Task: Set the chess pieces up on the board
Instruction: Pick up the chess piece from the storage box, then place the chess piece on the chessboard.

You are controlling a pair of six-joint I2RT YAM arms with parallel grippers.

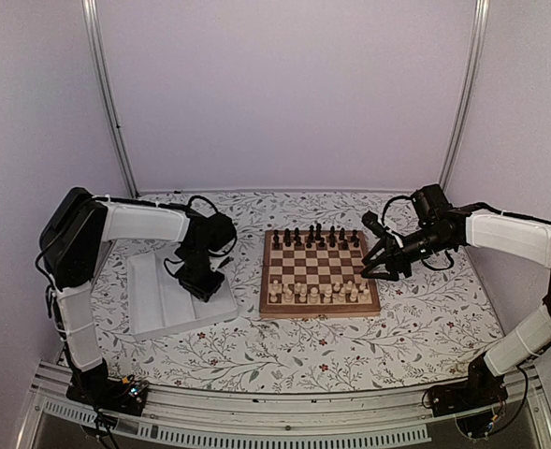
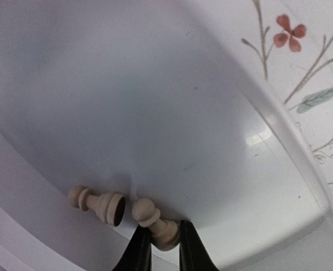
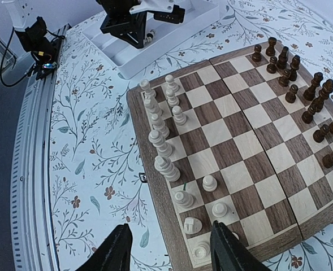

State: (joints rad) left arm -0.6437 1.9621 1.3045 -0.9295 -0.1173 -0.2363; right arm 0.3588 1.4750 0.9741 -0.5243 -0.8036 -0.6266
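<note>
Two cream pawns [image 2: 126,212] lying in the white tray [image 2: 279,130]: left gripper [image 2: 162,244] apparently clamping one; right gripper [image 3: 169,248] hovering, fingers apart, over the chessboard [image 3: 239,147].

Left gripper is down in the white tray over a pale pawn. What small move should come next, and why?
Probably close the left gripper fully and lift. Its fingers sit either side of one pale pawn lying in the white tray, a second pawn lies beside it, and the board has gaps in its pale pawn row.

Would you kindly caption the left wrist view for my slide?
Left tool grips one pale pawn inside the white tray; a second pawn lies beside it.
</note>
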